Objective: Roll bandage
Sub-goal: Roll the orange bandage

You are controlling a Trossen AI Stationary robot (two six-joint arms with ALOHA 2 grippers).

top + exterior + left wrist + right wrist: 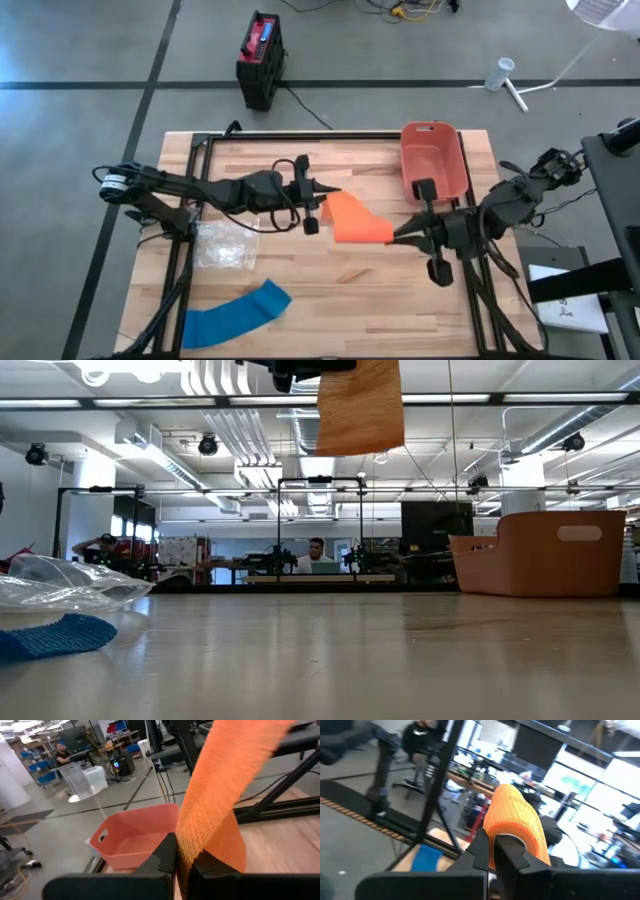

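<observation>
Two end effectors, left (pixel 322 192) and right (pixel 398 236), both clamped on orange bandage (pixel 355 220), raised above worktop (pixel 400 310) centre; rolling step under way; next likely needs turning while keeping tension

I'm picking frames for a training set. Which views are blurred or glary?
Right wrist view: room behind soft, orange bandage sharper. Left wrist view: bandage smeared near the top, pink bin clear. Low view: ceiling strip lights glare; near tabletop blurred. High view: evenly lit.
</observation>
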